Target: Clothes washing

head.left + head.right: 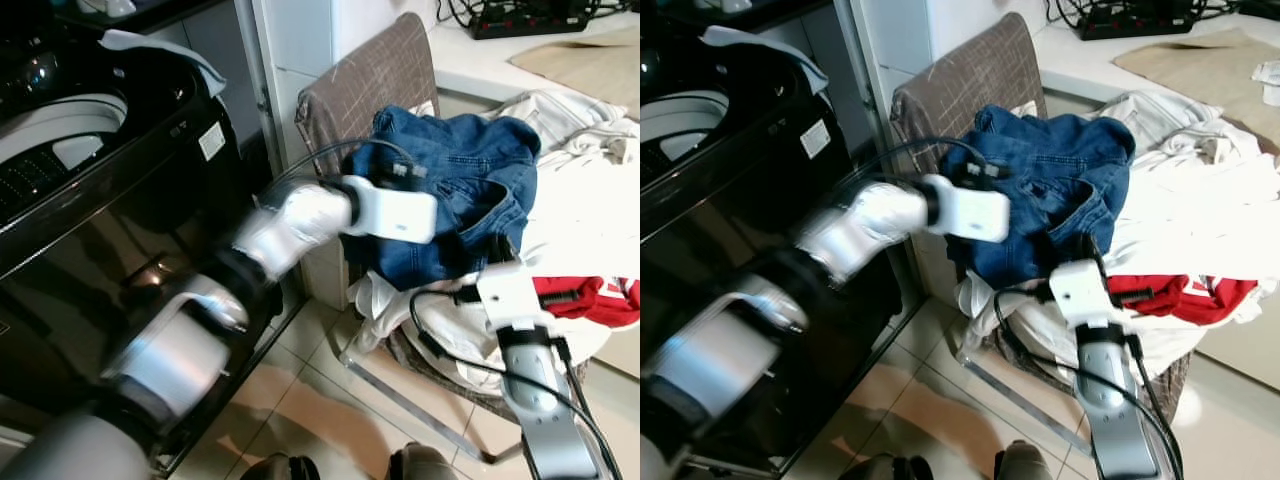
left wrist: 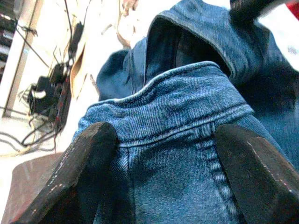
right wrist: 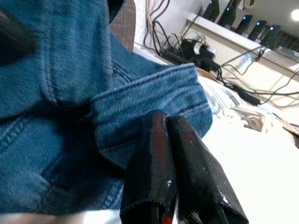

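Blue jeans [image 1: 455,185] lie crumpled on top of a clothes pile on a chair. My left arm reaches across to them, and its gripper [image 2: 163,133] is open with the denim waistband [image 2: 182,107] between its wide-spread fingers [image 2: 84,158]. My right gripper [image 3: 170,119] is shut with nothing visible between its fingers. It points up at a fold of the jeans [image 3: 149,93] from just below, at the pile's front edge [image 1: 500,250]. The black top-loading washing machine [image 1: 110,200] stands to the left with its drum opening [image 1: 60,140] showing.
The chair has a brown cloth over its back [image 1: 370,75]. White garments [image 1: 590,190] and a red one [image 1: 590,295] lie under and beside the jeans. A power strip with cables [image 1: 525,20] sits on the counter behind. Tiled floor [image 1: 310,390] separates machine and chair.
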Robot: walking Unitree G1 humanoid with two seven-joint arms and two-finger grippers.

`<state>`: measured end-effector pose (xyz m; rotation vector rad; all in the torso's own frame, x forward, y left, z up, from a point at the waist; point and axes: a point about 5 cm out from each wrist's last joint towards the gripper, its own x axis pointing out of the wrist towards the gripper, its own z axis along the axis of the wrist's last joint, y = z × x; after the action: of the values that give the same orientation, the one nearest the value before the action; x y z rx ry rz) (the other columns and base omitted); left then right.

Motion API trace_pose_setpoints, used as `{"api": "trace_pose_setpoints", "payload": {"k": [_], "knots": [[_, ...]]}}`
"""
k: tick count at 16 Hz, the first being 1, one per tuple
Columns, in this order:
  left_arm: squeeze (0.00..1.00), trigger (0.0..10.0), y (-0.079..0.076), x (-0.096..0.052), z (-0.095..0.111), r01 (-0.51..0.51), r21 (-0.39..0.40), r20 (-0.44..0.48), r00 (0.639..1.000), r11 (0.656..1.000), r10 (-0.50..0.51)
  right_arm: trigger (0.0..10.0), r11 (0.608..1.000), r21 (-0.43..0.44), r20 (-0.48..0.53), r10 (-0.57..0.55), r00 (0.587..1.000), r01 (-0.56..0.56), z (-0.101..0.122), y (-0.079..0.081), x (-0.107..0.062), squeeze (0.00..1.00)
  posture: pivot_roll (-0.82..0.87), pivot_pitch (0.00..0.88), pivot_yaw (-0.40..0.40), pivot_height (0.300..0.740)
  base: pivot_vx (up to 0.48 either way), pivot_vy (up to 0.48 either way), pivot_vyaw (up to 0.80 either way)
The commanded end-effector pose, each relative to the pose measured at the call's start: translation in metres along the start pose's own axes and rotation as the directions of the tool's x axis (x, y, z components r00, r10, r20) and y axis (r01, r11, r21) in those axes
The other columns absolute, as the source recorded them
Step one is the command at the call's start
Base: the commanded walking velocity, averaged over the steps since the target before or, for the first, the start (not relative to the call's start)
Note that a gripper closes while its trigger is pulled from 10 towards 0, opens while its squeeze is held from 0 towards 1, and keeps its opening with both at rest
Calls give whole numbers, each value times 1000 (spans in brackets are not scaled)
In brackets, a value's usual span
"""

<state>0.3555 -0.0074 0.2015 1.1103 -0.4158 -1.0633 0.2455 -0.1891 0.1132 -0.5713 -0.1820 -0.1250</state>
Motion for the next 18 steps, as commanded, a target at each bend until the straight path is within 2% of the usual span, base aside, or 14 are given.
{"api": "trace_pose_setpoints", "payload": {"k": [1,3,4,8,12,13,15,17,18], "knots": [[0,10000,-1,0,-4,-10,13,-28,1000,1000,10,10000,1000,-11,6,11,1000,-11,3,0,-2,0,-263,133,117,723,0,0,0],[0,10000,-19,16,6,-78,-68,-24,997,995,76,10000,1000,-13,-4,12,1000,-12,3,0,-5,0,-267,138,121,723,0,0,0],[0,10000,-24,20,8,-94,-79,-27,995,992,92,10000,1000,-13,-7,12,1000,-13,3,0,-6,0,-270,139,121,723,0,0,0],[0,10000,-45,28,15,-126,-48,-23,992,991,125,10000,1000,-16,-17,18,1000,-18,4,-1,-8,0,-269,147,113,723,0,0,0],[0,10000,-52,29,17,-179,-59,-16,984,982,179,10000,1000,-19,-19,23,1000,-24,4,-1,-9,0,-267,150,110,723,0,0,0],[0,0,-52,30,18,-195,-75,-14,981,978,195,10000,1000,-19,-20,24,1000,-24,4,-1,-8,0,-265,149,109,723,0,0,0],[0,0,-48,30,18,-231,-115,-20,973,966,230,10000,1000,-18,-20,25,999,-26,4,-1,-7,0,-265,149,109,723,0,0,0],[0,0,-43,29,15,-297,-181,-58,955,938,291,10000,1000,-12,-10,25,1000,-26,7,1,-5,0,-258,137,110,723,0,0,0],[0,0,-42,28,13,-307,-186,-67,952,933,299,10000,1000,-5,-3,24,1000,-24,8,0,-7,0,-256,132,110,723,0,0,0]]}}
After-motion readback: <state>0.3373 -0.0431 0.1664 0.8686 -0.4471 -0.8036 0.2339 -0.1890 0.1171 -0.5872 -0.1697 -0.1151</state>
